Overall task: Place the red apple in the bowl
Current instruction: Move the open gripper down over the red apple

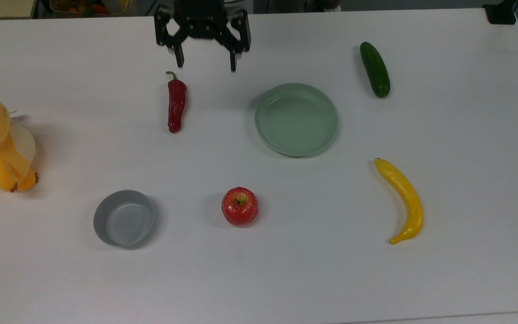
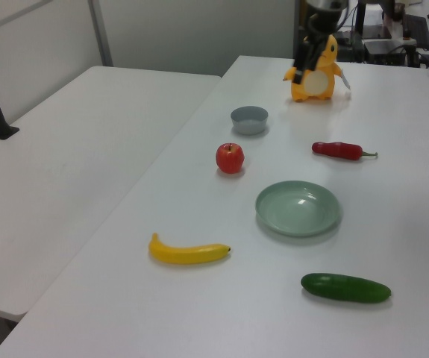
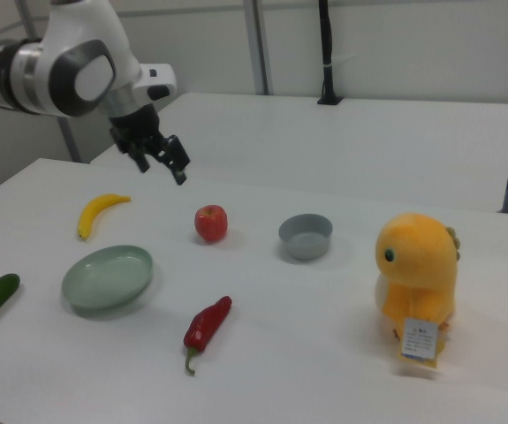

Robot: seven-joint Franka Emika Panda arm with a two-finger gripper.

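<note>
The black two-finger gripper (image 1: 204, 63) hangs with its jaws spread wide and empty above the far part of the white tabletop (image 1: 466, 180), near the stem end of the long dark-red chili pepper (image 1: 176, 105) and well apart from the fruit it must fetch. The small glossy red apple (image 1: 239, 206) sits untouched on the tabletop, between the small plain grey bowl (image 1: 124, 218) and the curved yellow banana (image 1: 403, 198) in the top view, and the bowl holds nothing. Nothing of the task looks done so far: the reach, the grasp, the carry and the drop into the bowl all appear to remain

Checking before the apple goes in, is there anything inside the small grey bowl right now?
The small round grey bowl holds nothing; its bare inner floor shows in the top view. The glossy red apple sits on the white table, apart from it. Nothing covers its inside.
</note>
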